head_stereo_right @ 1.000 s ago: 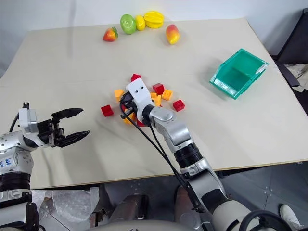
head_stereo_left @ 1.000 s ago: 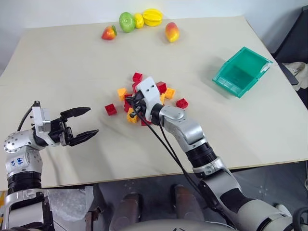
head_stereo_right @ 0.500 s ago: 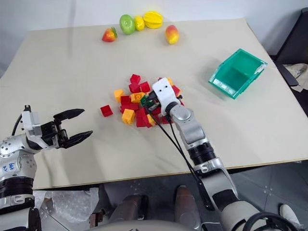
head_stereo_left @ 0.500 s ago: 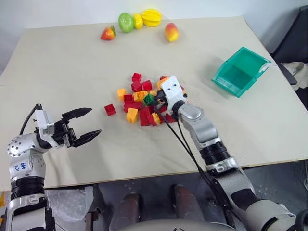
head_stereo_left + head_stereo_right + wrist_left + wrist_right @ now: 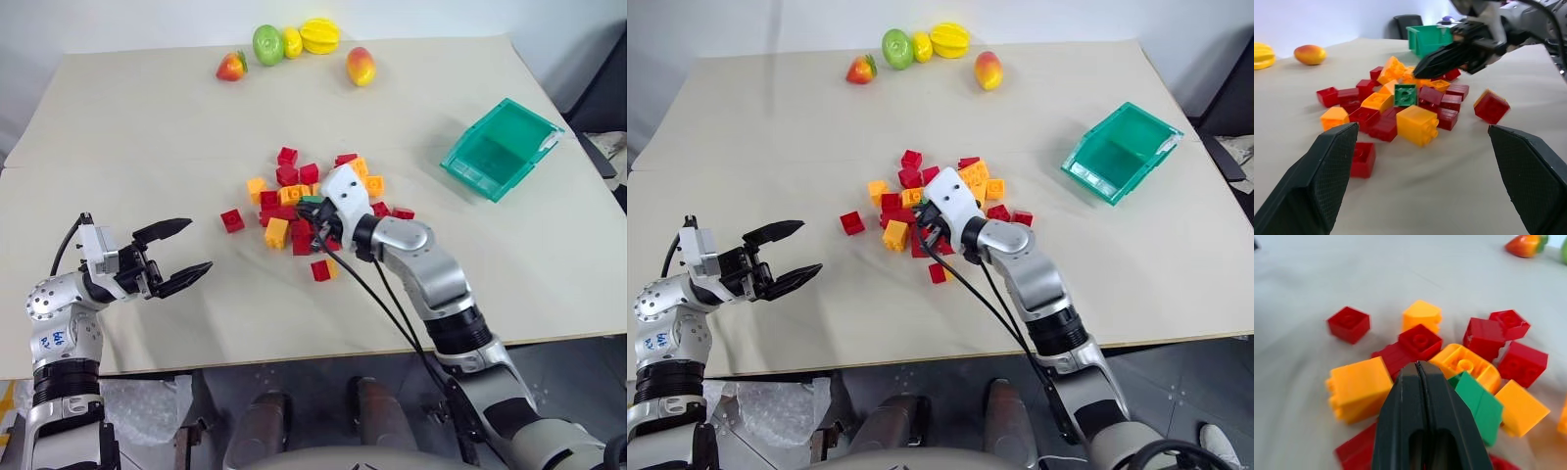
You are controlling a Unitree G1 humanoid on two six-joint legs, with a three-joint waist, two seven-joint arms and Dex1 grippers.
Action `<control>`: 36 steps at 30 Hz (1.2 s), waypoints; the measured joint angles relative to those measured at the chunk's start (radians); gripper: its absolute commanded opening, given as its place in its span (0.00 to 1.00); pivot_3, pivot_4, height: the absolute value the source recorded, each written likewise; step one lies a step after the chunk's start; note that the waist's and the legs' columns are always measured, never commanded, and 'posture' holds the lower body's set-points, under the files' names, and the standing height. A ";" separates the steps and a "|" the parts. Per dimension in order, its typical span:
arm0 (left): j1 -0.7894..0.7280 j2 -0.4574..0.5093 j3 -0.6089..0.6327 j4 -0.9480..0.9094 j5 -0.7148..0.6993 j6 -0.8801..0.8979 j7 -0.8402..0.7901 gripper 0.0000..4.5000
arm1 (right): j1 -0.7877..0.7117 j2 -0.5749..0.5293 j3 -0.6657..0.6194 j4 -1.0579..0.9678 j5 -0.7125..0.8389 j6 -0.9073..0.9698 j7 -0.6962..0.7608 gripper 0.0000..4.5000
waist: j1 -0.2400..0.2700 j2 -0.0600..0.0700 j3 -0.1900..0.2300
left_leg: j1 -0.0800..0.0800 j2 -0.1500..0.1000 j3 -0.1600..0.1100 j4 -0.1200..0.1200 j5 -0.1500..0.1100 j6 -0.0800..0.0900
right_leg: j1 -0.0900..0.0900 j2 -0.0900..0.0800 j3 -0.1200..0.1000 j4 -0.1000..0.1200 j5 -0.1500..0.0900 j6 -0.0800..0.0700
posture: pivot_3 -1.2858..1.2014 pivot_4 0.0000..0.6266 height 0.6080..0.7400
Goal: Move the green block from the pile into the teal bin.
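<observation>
1. The right gripper (image 5: 1422,382), fingers pressed together and empty, is probing the pile of red and orange bricks (image 5: 309,206).
2. The small green studded plastic block (image 5: 1405,94) is lying just beside its tips.
3. Next: opening and pinching it.
4. The left gripper (image 5: 181,253) is hovering spread apart.

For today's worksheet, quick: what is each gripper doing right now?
Left gripper: open, holding nothing.
Right gripper: closed, holding nothing, beside the green block in the pile.

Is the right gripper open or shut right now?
Shut: the right gripper has its two black fingers pressed together with nothing between, beside the green block.
</observation>
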 measured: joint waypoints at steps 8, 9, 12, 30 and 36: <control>0.019 -0.002 -0.002 -0.002 0.000 -0.001 0.006 1.00 | 0.075 -0.353 -0.176 -0.071 0.141 0.033 0.263 0.13 | 0.003 0.000 0.000 | 0.000 0.001 0.001 -0.001 -0.001 0.001 | 0.001 0.001 -0.002 -0.004 0.000 0.000 | 0.52 0.24 1.00; 0.019 -0.002 -0.002 -0.002 0.000 -0.001 0.006 1.00 | 0.083 -0.385 -0.189 -0.075 0.160 0.036 0.295 0.21 | -0.001 0.000 0.000 | 0.000 0.001 0.002 -0.002 -0.001 0.001 | 0.002 0.002 -0.002 -0.005 0.000 0.000 | 0.52 0.24 1.00; 0.016 -0.001 -0.002 -0.002 0.000 -0.001 0.006 1.00 | 0.123 -0.467 -0.236 -0.079 0.209 0.048 0.367 0.41 | -0.002 0.000 0.000 | 0.000 0.003 0.003 -0.002 -0.001 0.000 | 0.001 0.002 -0.002 -0.005 0.000 0.000 | 0.52 0.24 1.00; -0.010 0.010 0.002 0.009 0.000 -0.001 0.003 1.00 | 0.064 -0.462 -0.312 -0.277 0.355 0.428 0.184 1.00 | 0.001 0.000 0.000 | 0.000 0.003 0.003 -0.001 -0.001 0.000 | 0.001 0.000 -0.001 -0.009 0.000 0.001 | 0.52 0.24 1.00; -0.019 0.009 -0.003 0.004 -0.001 -0.001 -0.010 1.00 | -0.124 -0.081 -0.229 -0.229 0.286 0.689 -0.189 1.00 | -0.005 0.000 0.000 | 0.000 0.003 0.002 -0.001 0.000 -0.002 | -0.002 0.000 0.000 -0.001 0.000 -0.001 | 0.52 0.24 1.00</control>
